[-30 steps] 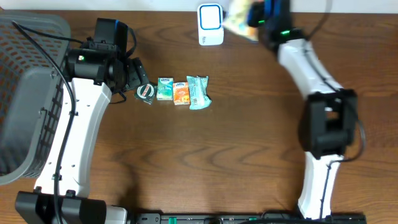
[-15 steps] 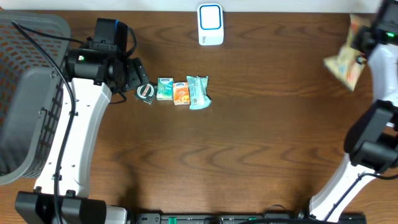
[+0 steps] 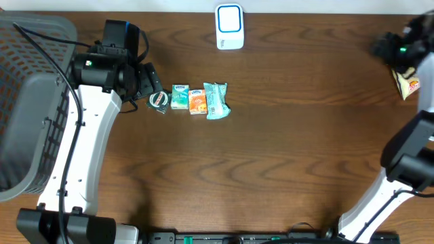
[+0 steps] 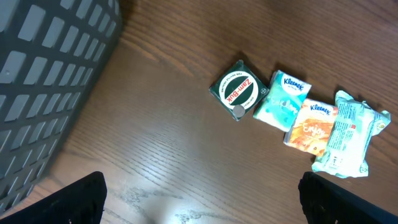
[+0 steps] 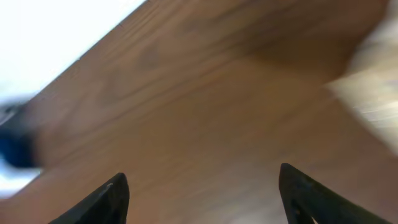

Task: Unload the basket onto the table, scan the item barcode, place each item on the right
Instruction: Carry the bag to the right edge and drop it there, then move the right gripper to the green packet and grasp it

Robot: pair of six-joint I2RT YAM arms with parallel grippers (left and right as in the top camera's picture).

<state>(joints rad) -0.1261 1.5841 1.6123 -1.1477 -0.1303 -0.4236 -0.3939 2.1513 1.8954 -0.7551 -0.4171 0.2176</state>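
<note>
Dark wood-grain table, white strip beyond far edge. Grey mesh basket at left end. White scanner at far edge, centre. Row of four: square green box, teal tissue pack, orange tissue pack, pale wipes pack. Wide-spread, empty left gripper near green box. Parted right gripper, nothing between fingers, wrist view blurred. Task item, yellow packet, at right table edge, just beside right gripper, well apart from scanner

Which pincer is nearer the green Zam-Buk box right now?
Left. The left pincer sits right beside the green Zam-Buk box; the right pincer is far off at the right edge of the table.
</note>
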